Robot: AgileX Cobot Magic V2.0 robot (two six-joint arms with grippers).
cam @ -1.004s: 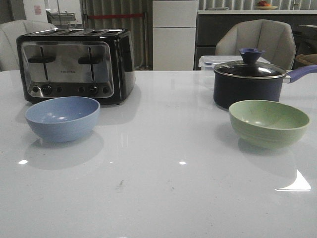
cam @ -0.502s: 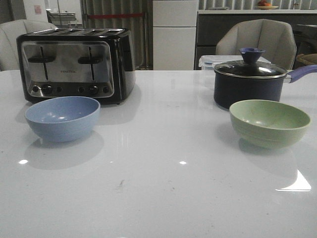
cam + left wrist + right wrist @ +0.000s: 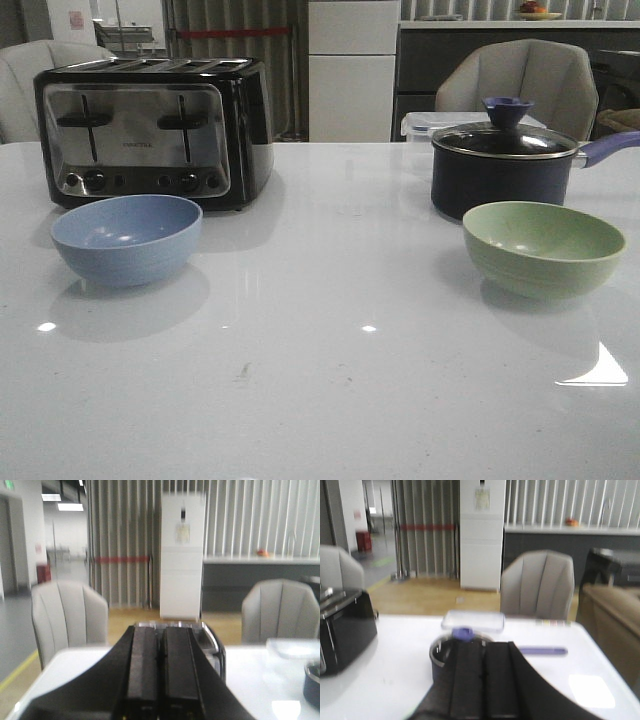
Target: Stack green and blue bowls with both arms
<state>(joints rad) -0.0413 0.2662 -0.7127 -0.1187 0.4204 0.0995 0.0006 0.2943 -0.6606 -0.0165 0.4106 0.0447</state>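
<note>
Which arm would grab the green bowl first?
Probably the right: the green bowl sits on the robot's right side, the blue bowl on its left. Both grippers are shut, holding nothing.

Behind the white table point(image 3: 320, 400) we see two grey chairs point(image 3: 520, 75) flanking a white cabinet point(image 3: 350, 70).

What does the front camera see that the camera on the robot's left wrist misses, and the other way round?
Only the front view shows the blue bowl and the green bowl, standing apart on the white table, with no arm in sight. Only the left wrist view shows the left gripper, its two dark fingers pressed together, and the white cabinet's full height. Both views share the toaster, the saucepan, the clear plastic container and the grey chairs behind the table.
</note>
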